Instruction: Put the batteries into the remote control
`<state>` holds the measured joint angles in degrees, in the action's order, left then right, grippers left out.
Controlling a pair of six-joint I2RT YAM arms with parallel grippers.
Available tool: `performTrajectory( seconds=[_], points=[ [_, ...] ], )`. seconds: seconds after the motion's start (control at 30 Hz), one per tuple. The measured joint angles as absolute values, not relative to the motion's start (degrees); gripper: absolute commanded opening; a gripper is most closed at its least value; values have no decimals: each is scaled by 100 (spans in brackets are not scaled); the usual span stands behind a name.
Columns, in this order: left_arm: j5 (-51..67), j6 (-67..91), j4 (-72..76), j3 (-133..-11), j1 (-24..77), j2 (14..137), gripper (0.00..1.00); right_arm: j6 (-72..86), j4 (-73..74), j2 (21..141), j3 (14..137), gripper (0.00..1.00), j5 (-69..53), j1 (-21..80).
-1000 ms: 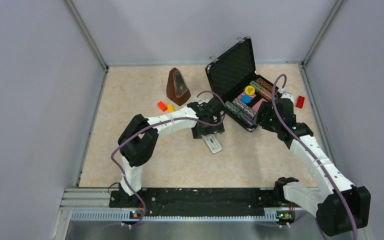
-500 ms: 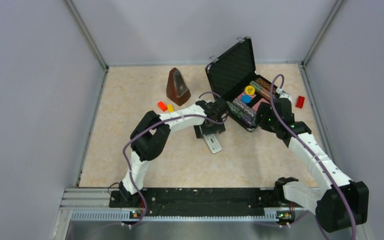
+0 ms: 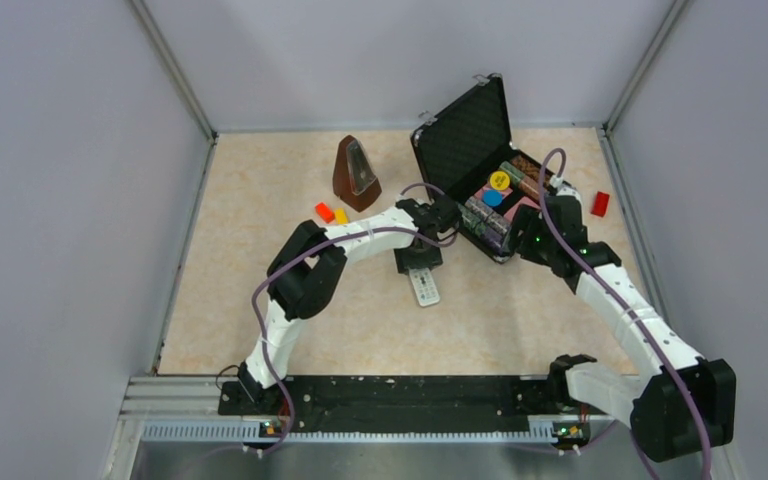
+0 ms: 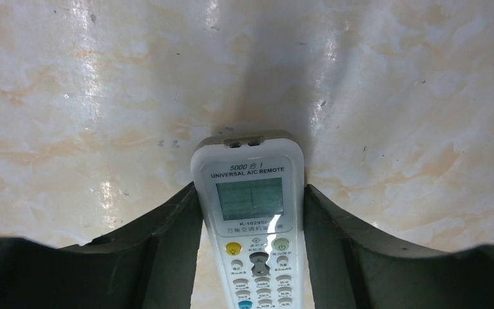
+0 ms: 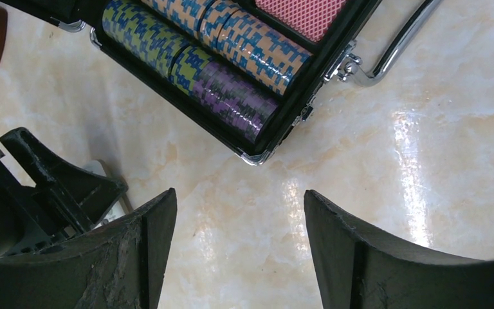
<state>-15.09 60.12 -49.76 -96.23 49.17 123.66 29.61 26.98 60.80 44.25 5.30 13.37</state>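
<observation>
The remote control (image 4: 251, 212) lies face up on the marbled table, a slim white handset with a greenish screen and buttons; in the top view the remote control (image 3: 423, 288) sits at mid-table. My left gripper (image 4: 250, 188) straddles its screen end, both dark fingers pressed against its long sides. Seen from above, the left gripper (image 3: 416, 262) covers the remote's far end. My right gripper (image 5: 239, 193) hangs open over bare table just in front of the case corner, nothing between its fingers. The batteries are out of view.
An open black case (image 3: 460, 140) with rows of poker chips (image 5: 231, 90) stands at the back right, its handle (image 5: 386, 58) toward the right arm. A brown metronome (image 3: 355, 173), a red block (image 3: 324, 211), a yellow block (image 3: 341, 216) and another red block (image 3: 600, 203) lie around.
The left gripper's jaws have closed in from wide open onto the remote's sides, and the left elbow has swung right. The right arm has barely moved.
</observation>
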Motion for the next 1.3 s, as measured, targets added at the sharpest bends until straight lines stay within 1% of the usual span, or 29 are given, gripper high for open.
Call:
performTrajectory(
  seconds=[0.1, 0.13, 0.2, 0.37, 0.47, 0.57, 0.7, 0.9, 1.0, 1.07, 1.13, 1.3],
  points=[
    [-1500, 5852, -4888, -9609, 4917, 12361, 3, 2952, 2637, 6130, 4425, 75, 336, 1337],
    [-1490, 5791, -4818, -9590, 4915, 12342, 1, 2923, 2602, 6154, 4425, 76, 209, 1337],
    [-1431, 5634, -4578, -9467, 4906, 12239, 0, 2847, 2497, 6169, 4425, 77, -156, 1337],
    [-1142, 5371, -3981, -9028, 4759, 11555, 0, 2720, 1728, 6125, 4348, 80, -1686, 1337],
    [-506, 5387, -3343, -8646, 4429, 10831, 0, 2770, 1232, 6045, 4261, 82, -2689, 1354],
    [102, 5520, -2550, -8143, 4038, 10053, 0, 2788, 913, 5927, 4270, 83, -3151, 1559],
    [563, 5752, -1938, -7946, 3734, 9478, 0, 2731, 915, 5870, 4438, 84, -3089, 2038],
    [1041, 6058, -1671, -7948, 3756, 9367, 0, 2659, 1026, 6167, 5264, 84, -2244, 2801],
    [1194, 6163, -1653, -7948, 3758, 9365, 0, 2609, 1070, 6403, 5575, 82, -1765, 3092],
    [1258, 6189, -1653, -7948, 3756, 9365, 0, 2580, 1129, 6552, 5675, 77, -1546, 3201],
    [1280, 6208, -1653, -7948, 3756, 9356, 0, 2552, 1221, 6735, 5747, 70, -1315, 3299],
    [1286, 6230, -1658, -7946, 3754, 9277, 0, 2493, 1354, 7000, 5752, 45, -1017, 3433]
  ],
)
